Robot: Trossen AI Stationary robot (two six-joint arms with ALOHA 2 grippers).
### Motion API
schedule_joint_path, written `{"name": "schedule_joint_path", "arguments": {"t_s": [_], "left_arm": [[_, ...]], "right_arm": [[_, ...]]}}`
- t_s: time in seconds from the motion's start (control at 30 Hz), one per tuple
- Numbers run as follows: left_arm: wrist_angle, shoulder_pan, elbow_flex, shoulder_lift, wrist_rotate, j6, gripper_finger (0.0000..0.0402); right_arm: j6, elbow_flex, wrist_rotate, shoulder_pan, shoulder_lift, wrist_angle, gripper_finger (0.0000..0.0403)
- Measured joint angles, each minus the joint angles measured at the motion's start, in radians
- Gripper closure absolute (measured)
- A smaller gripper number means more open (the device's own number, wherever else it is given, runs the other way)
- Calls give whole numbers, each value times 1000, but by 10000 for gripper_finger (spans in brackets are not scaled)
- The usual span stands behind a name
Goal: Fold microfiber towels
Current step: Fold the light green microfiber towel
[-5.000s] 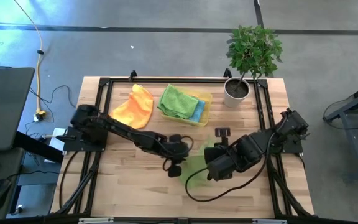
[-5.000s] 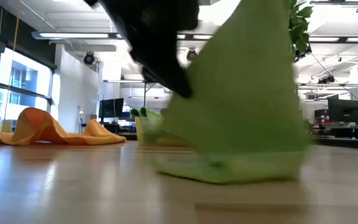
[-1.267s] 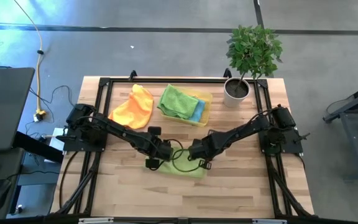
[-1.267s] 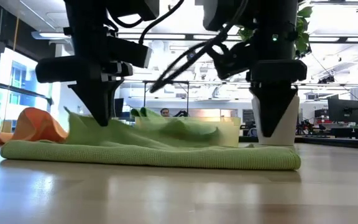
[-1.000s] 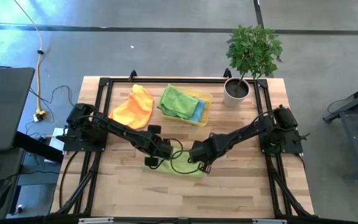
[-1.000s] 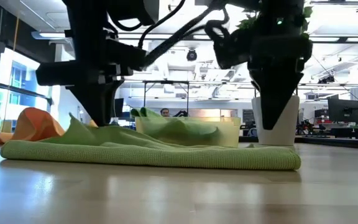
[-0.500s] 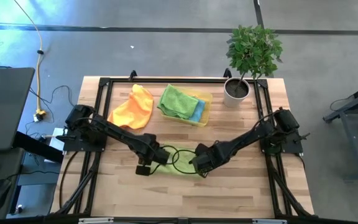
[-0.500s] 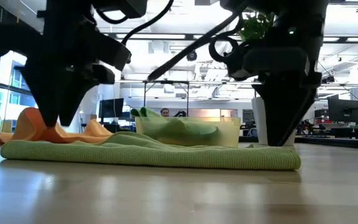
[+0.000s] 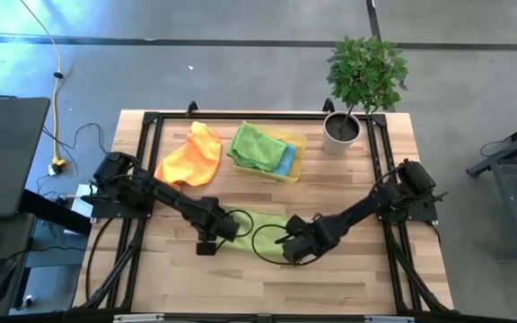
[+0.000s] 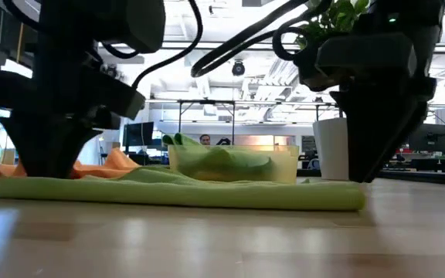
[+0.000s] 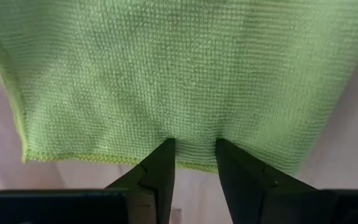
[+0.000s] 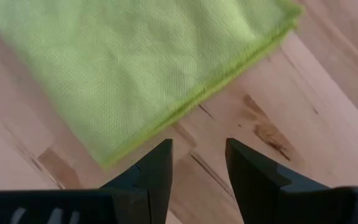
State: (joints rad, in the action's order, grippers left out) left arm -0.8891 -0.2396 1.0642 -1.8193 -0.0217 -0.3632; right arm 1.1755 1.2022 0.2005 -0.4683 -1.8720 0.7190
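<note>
High view: folded green towel (image 9: 257,226) lies lengthwise left-to-right.

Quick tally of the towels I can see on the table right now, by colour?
Light green: 2, one flat between the grippers, one on top of the pile in the tray
Orange: 1, crumpled beside the tray
Teal blue: 1, edge showing under the green one in the tray
Total: 4 towels visible
</note>
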Motion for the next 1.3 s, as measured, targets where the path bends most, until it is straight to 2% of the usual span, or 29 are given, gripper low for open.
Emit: {"name": "schedule_joint_path", "arguments": {"t_s": [0.47, 0.57, 0.73, 0.87, 1.07, 1.3], "left_arm": [[197, -153, 4, 0, 119, -235, 296], [146, -164, 40, -1, 120, -240, 296], [-14, -162, 135, -1, 95, -237, 296], [-97, -162, 193, -1, 79, -239, 296], [-105, -181, 227, -1, 78, -288, 296], [-104, -211, 233, -1, 78, -298, 296]], "right_arm": [[54, -1, 80, -4, 70, 93, 264], [84, -1, 85, -3, 86, 49, 264], [85, -1, 90, -2, 85, -124, 263], [135, -1, 111, 10, 85, -108, 256], [256, -46, 85, 31, 84, -85, 220], [294, -159, 52, 64, 84, -282, 198]]}}
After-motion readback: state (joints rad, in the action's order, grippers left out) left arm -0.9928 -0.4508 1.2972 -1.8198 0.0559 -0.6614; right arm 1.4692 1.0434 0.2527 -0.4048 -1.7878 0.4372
